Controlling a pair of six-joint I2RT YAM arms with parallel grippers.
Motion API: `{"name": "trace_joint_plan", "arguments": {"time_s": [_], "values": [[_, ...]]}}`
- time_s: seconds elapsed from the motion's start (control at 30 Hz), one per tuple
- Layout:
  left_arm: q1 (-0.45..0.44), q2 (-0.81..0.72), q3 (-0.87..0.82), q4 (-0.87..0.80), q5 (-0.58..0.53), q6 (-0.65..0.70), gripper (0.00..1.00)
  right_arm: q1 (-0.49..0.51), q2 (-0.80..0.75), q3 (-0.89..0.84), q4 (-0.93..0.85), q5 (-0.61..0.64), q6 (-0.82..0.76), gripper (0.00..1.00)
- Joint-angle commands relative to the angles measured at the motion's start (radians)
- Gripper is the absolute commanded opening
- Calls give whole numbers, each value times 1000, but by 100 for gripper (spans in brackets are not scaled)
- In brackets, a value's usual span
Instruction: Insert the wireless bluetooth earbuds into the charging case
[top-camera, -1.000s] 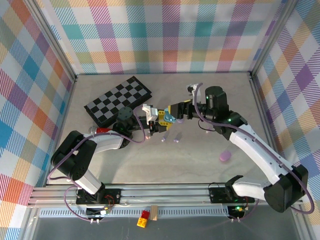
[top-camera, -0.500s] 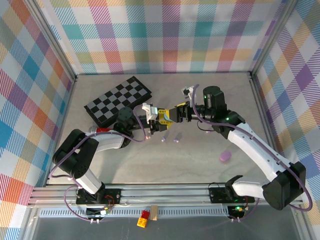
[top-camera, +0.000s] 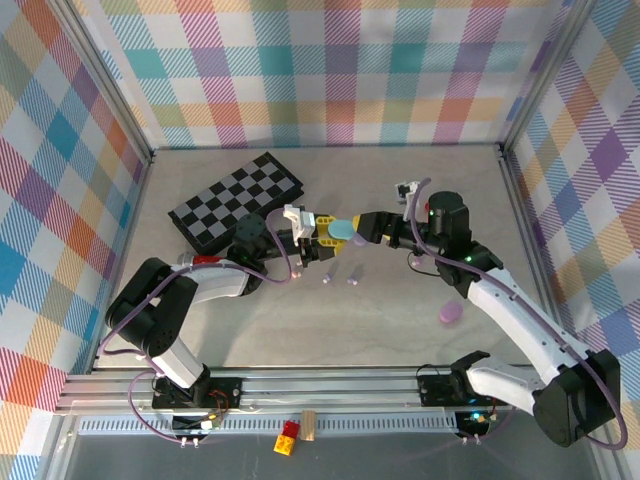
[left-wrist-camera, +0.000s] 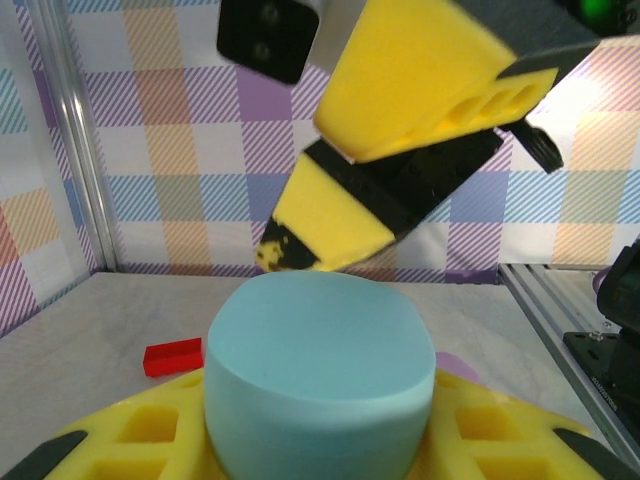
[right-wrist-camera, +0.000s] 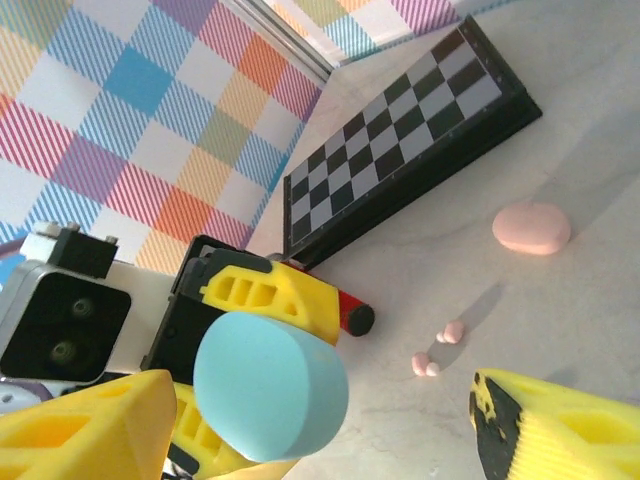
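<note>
Top external view first: the left gripper (top-camera: 318, 230) is clamped on the teal case (top-camera: 346, 230) and holds it up off the table (top-camera: 400, 340), roughly mid-table. The right gripper (top-camera: 372, 229) sits nose to nose with it, right at the other end of the case.

From the right wrist cam, its own yellow fingers (right-wrist-camera: 90, 425) are spread wide. The teal case sits in the gap, way closer to the left-hand finger. Can't tell if it's actually touching, tbh. The left wrist cam shows the case squeezed low between the left gripper's yellow pads, with one of the right gripper's yellow-and-black fingers hanging just over its top.

Now the buds. Two purple earbuds (top-camera: 328, 277) lie side by side on the table, just toward the near edge from where the grippers meet, and neither pincer is touching them. The right wrist cam also catches pink earbuds (right-wrist-camera: 452, 331) on the table past the case, near a pink case (right-wrist-camera: 531, 228) and the checkerboard (right-wrist-camera: 400, 160).

A purple case (top-camera: 450, 313) sits well off by the right arm. There's a red block (left-wrist-camera: 172, 357) on the table behind the teal case.
</note>
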Motion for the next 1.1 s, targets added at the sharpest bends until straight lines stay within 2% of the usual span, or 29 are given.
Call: {"name": "trace_joint_plan", "arguments": {"time_s": [0.0,0.2,0.4,0.7,0.77,0.93,1.07], "values": [[-6,-14,41,63,15,2,37,3,31,-35,158,-118,183,77],[-5,-11,58,63,17,4,37,5,109,-74,341,-217,335,67],[-6,-16,66,42,31,4,37,6,152,-74,404,-238,371,56],[-6,-37,64,-41,24,57,39,6,171,-88,457,-219,394,23],[-6,-36,66,-48,19,60,43,4,164,-94,445,-206,386,20],[1,-44,52,-54,5,60,66,-3,128,-109,369,-137,328,15],[10,-69,20,-71,-14,63,79,-49,121,-143,337,-96,285,16]]}}
